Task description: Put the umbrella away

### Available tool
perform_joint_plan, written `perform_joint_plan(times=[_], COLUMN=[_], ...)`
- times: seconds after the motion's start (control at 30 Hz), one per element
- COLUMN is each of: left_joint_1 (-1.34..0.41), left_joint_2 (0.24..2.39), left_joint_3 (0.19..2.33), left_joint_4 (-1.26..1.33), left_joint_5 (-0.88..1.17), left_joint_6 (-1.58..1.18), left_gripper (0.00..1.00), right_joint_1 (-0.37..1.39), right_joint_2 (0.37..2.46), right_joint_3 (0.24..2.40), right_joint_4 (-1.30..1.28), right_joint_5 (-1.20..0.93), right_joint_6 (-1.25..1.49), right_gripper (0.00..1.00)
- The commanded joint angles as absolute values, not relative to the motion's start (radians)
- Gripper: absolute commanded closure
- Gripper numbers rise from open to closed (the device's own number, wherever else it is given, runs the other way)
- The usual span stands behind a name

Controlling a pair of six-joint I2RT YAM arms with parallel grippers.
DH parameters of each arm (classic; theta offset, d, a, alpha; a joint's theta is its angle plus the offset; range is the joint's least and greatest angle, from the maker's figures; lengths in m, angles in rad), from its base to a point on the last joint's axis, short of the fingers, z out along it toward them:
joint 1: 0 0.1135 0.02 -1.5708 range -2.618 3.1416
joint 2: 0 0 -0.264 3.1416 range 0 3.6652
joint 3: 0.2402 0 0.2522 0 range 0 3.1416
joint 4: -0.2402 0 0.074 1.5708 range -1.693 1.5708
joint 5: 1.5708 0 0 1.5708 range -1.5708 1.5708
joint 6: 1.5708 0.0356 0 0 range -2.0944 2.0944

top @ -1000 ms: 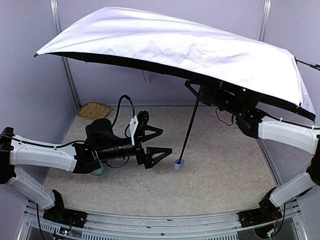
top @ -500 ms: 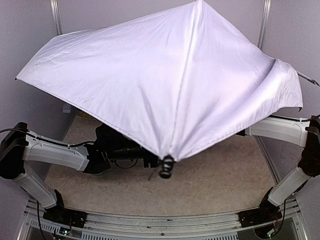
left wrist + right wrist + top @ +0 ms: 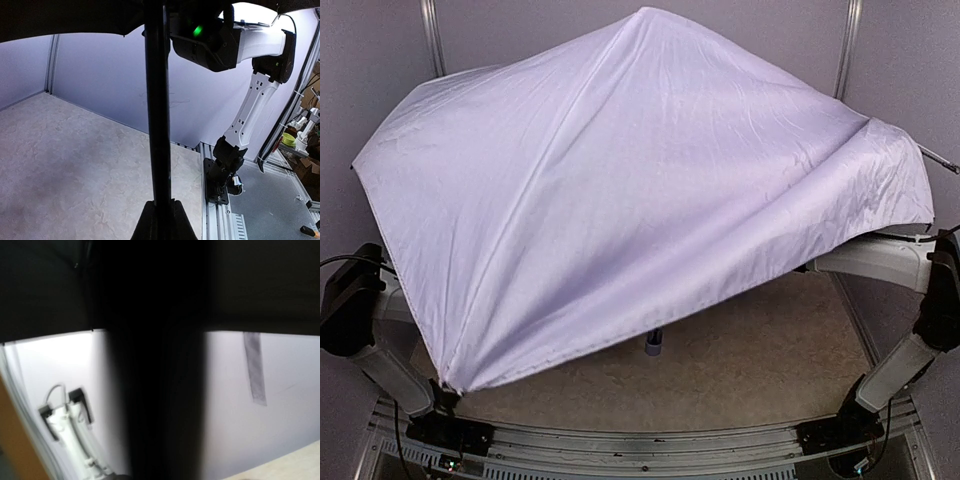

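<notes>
The umbrella [image 3: 640,200] is open, and its pale lavender canopy tilts toward the camera and hides both grippers in the top view. Its small handle [image 3: 654,346] shows just under the canopy's rim, low over the table. In the left wrist view my left gripper [image 3: 162,220] is shut on the thin black shaft [image 3: 157,100], which rises between the dark fingers [image 3: 145,225]. Higher on that shaft sits the right arm's black wrist [image 3: 210,40]. The right wrist view shows only a blurred dark column of the umbrella [image 3: 155,390] under black lining [image 3: 45,285]; its fingers do not show.
The beige table [image 3: 750,350] is walled by pale panels, with a metal rail [image 3: 640,445] along the near edge. The white right arm [image 3: 875,262] reaches in from the right, its base [image 3: 222,170] bolted by the rail. The left arm's shoulder [image 3: 350,310] shows at left.
The canopy has tipped over toward the camera and swung left, covering both grippers. My left gripper, open beside the shaft a second ago, has shut on it.
</notes>
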State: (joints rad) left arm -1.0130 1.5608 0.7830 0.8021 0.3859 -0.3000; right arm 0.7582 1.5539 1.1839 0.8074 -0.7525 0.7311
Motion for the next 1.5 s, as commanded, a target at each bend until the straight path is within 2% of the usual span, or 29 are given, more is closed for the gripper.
perform_joint_plan(times=[0.0,0.03,0.1,0.17,0.27,0.47,0.5,0.53,0.67,0.87,1.03,1.27,1.37,1.47], left_joint_1=[-1.025,-1.03,-1.04,-1.05,-1.057,-1.057,-1.057,-1.057,-1.056,-1.058,-1.057,-1.058,-1.058,-1.058], left_joint_2=[1.541,1.531,1.521,1.52,1.526,1.531,1.53,1.53,1.532,1.539,1.537,1.54,1.541,1.54], left_joint_3=[0.738,0.724,0.708,0.704,0.698,0.69,0.688,0.687,0.687,0.693,0.692,0.693,0.693,0.693], left_joint_4=[0.935,0.955,0.975,0.978,0.982,0.988,0.987,0.986,0.988,0.99,0.989,0.98,0.98,0.976], left_joint_5=[0.3,0.267,0.209,0.174,0.154,0.146,0.145,0.144,0.156,0.163,0.164,0.162,0.163,0.165], left_joint_6=[-0.325,-0.33,-0.331,-0.322,-0.304,-0.3,-0.3,-0.299,-0.298,-0.307,-0.31,-0.304,-0.299,-0.296], left_gripper=[1.0,1.0,1.0,1.0,1.0,1.0,1.0,1.0,1.0,1.0,1.0,1.0,1.0,1.0], right_joint_1=[0.766,0.767,0.767,0.769,0.771,0.77,0.77,0.769,0.769,0.77,0.771,0.771,0.771,0.77], right_joint_2=[1.51,1.499,1.478,1.465,1.479,1.561,1.566,1.57,1.591,1.66,1.694,1.703,1.71,1.711], right_joint_3=[1.184,1.171,1.147,1.131,1.133,1.192,1.192,1.193,1.229,1.28,1.301,1.318,1.328,1.332], right_joint_4=[0.858,0.869,0.899,0.932,0.969,1.0,1.021,1.041,1.068,1.105,1.137,1.129,1.123,1.118], right_joint_5=[-0.619,-0.573,-0.479,-0.39,-0.289,-0.243,-0.23,-0.221,-0.222,-0.225,-0.225,-0.231,-0.236,-0.238], right_joint_6=[0.739,0.732,0.714,0.693,0.656,0.672,0.672,0.669,0.662,0.716,0.75,0.745,0.748,0.744], right_gripper=[0.63,0.52,0.39,0.33,0.31,0.41,0.5,0.53,0.45,0.43,0.57,0.61,0.72,0.92])
